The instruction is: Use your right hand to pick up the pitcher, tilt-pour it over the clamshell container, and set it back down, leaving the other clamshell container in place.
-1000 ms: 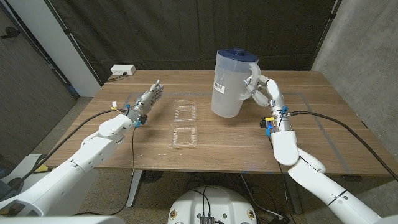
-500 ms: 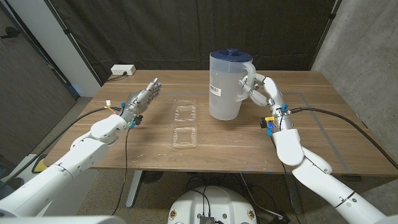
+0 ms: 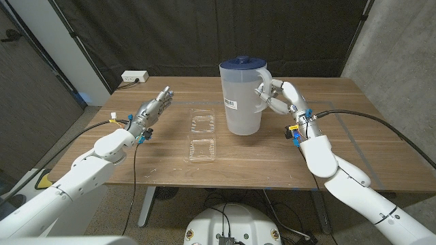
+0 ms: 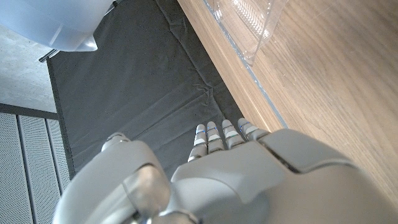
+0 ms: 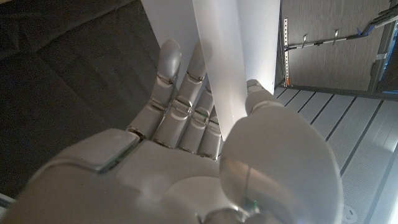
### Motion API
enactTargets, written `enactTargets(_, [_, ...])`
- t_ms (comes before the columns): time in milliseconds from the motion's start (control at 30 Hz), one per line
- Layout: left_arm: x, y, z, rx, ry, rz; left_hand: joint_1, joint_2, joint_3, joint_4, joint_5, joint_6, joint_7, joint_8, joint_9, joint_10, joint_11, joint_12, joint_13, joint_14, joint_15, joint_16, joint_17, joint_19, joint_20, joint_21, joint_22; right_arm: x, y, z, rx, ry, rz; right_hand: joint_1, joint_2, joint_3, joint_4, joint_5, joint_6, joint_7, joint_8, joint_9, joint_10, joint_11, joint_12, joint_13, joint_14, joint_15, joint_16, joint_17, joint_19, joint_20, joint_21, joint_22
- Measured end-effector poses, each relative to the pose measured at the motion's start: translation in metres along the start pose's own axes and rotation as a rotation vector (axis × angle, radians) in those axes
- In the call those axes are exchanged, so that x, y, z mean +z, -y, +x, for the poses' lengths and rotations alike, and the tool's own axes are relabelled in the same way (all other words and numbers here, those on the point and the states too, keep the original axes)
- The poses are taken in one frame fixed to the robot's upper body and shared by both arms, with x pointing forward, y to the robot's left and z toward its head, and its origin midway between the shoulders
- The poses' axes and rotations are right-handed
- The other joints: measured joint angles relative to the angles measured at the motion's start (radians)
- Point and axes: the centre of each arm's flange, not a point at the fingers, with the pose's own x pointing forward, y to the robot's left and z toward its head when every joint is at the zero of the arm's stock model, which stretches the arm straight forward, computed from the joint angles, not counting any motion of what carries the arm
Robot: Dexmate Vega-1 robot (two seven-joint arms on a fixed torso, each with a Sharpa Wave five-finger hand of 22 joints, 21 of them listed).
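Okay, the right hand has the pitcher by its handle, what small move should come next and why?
Probably carry the pitcher a bit further left, then tilt: the right hand holds it upright, beside the far clamshell container, not yet over it.

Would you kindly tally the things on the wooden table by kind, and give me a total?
Translucent plastic pitcher with a blue lid, held by its handle in the right hand: 1
Clear plastic clamshell containers, far and near: 2
White power strip at the far left corner: 1
Total: 4
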Motion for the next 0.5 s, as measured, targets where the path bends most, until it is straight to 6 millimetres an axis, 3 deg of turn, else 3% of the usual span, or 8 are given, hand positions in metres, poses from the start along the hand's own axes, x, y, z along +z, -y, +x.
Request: enactTargets(500, [-0.004,-0.002,-0.010,0.028,-0.003,-0.007,-0.003,-0.003,-0.008,0.000,0.000,0.000,0.000,0.000,0.000,0.000,0.000,0.000,0.000,0.000,0.000,0.000,0.000,0.000,0.000,0.000,0.000,0.015,0.006,0.024,0.164,0.022,-0.096,0.000,0.000,0.004,-0.004,0.000,0.000,0.000,0.000,0.000,0.000,0.000,0.000,0.001,0.000,0.000,0.007,0.000,0.000,0.000,0.025,-0.024])
